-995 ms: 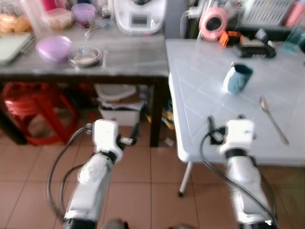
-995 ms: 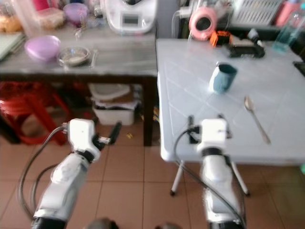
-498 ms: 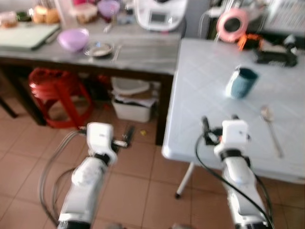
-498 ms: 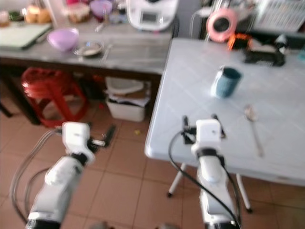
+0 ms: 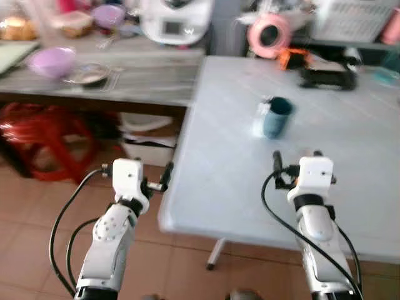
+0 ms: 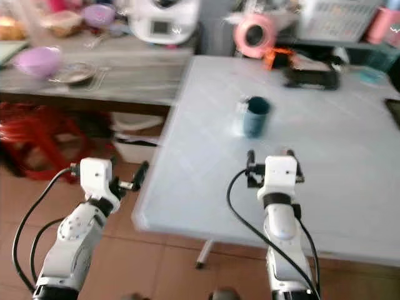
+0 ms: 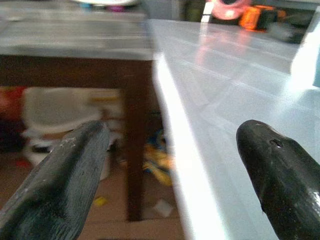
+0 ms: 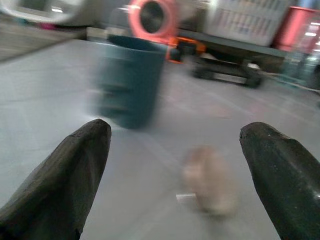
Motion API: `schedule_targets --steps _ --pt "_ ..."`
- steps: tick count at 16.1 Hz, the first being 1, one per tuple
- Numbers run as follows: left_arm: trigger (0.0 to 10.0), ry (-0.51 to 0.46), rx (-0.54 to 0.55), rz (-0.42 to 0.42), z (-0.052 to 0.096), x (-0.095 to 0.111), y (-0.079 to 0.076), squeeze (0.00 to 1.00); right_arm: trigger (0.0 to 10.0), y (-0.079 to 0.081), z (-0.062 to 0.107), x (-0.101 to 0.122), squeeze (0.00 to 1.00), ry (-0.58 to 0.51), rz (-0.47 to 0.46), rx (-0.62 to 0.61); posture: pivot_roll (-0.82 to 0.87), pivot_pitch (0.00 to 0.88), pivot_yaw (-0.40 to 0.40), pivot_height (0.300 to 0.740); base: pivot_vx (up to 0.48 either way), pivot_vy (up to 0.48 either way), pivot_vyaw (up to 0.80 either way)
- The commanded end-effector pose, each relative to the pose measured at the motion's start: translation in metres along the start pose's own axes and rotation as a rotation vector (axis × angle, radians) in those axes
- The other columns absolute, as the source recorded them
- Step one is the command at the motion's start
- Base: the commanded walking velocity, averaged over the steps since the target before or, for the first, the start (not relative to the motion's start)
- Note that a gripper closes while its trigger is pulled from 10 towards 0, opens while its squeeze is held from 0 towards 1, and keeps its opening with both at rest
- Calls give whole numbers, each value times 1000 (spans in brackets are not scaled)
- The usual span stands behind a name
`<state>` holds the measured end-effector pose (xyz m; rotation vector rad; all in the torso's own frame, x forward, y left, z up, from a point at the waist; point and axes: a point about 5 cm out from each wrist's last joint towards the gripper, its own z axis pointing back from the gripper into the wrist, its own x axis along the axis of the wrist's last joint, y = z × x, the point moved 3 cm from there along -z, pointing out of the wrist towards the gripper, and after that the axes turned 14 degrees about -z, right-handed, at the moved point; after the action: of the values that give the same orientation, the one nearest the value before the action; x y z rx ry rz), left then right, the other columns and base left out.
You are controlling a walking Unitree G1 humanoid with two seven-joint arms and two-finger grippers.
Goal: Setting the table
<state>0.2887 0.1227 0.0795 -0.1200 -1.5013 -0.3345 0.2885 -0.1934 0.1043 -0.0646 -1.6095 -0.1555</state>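
White desk now sits nearer, the view having swung; right pincer, open and empty, reaches toward the blue mug, left pincer open at the desk's edge.

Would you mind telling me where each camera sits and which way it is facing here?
Left eye view: on the head, looking forward and down at the white table and teal cup; both white arms show.
Right eye view: the head's other eye, same scene.
Left wrist view: on the left wrist, along the open left gripper at the table's edge.
Right wrist view: on the right wrist, along the open right gripper toward the cup.
Shared: cup, table, pink round thing.
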Motion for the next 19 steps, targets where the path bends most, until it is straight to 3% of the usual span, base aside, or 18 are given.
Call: schedule_targets --steps 1,3,4,11,17,19 --pt "10000 -17 -16 5 -3 5 -7 0 10000 -8 -3 0 0 5 38 -51 -43 0 25 740 0 -281 0" --pt "10000 -30 -6 15 -3 7 -7 0 10000 -6 -6 -1 0 7 63 -46 -44 0 25 740 0 0 0" --pt "10000 -28 -7 11 -4 7 -7 0 10000 -7 -5 -2 0 13 13 -64 -45 0 25 740 0 0 0" --pt "10000 -21 24 -19 -6 6 -3 0 10000 -4 -3 -6 0 42 -42 -40 -46 0 25 740 0 0 0" --pt "10000 -17 -7 11 -7 5 -6 0 10000 -4 -3 -6 0 51 -51 -35 -47 0 25 740 0 0 -758" --pt "10000 -19 -10 13 -7 5 -6 0 10000 -4 -3 -6 0 51 -51 -35 -48 0 27 740 0 0 0"
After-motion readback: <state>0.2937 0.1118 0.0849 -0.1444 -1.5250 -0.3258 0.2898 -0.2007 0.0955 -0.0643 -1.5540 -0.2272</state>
